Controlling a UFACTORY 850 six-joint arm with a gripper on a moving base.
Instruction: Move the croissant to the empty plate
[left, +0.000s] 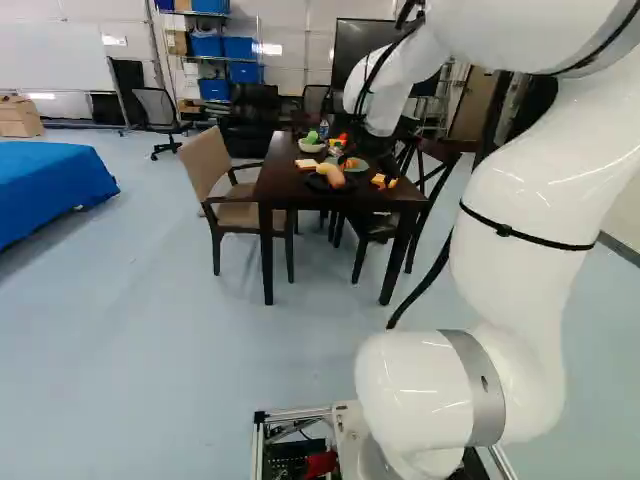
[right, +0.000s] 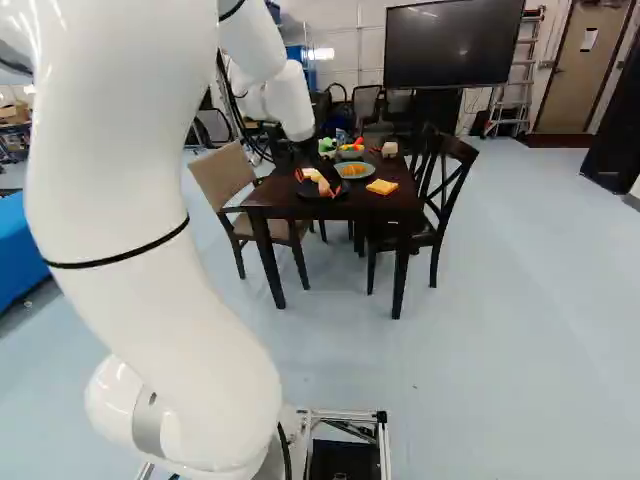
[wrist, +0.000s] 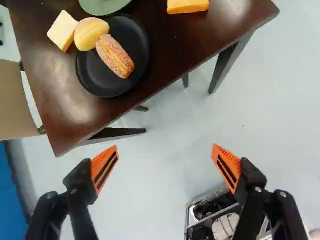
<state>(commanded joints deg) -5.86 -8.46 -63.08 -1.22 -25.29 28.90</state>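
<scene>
My own white arm (left: 545, 250) fills much of both base views, reaching out towards the dark bench (right: 285, 208). A tan chair (left: 205, 160) stands at the left of that bench in the left base view, and a dark wooden chair (right: 425, 237) is at its right side in the right base view. My gripper (right: 317, 183) is spread wide — in the wrist view I see nothing between its orange pads (wrist: 104, 167), and the bench lies ahead of them. The black plate (wrist: 142, 52) holds a long sugared pastry (wrist: 115, 56), with a round bun (wrist: 91, 33) at its rim. Near it is the green plate (wrist: 102, 6) — what looks like the croissant (right: 352, 169) lies on that one, so neither plate is bare. A yellow slice (wrist: 187, 5) sits apart from both plates, and a pale slice (wrist: 61, 31) rests just beside the bun.
</scene>
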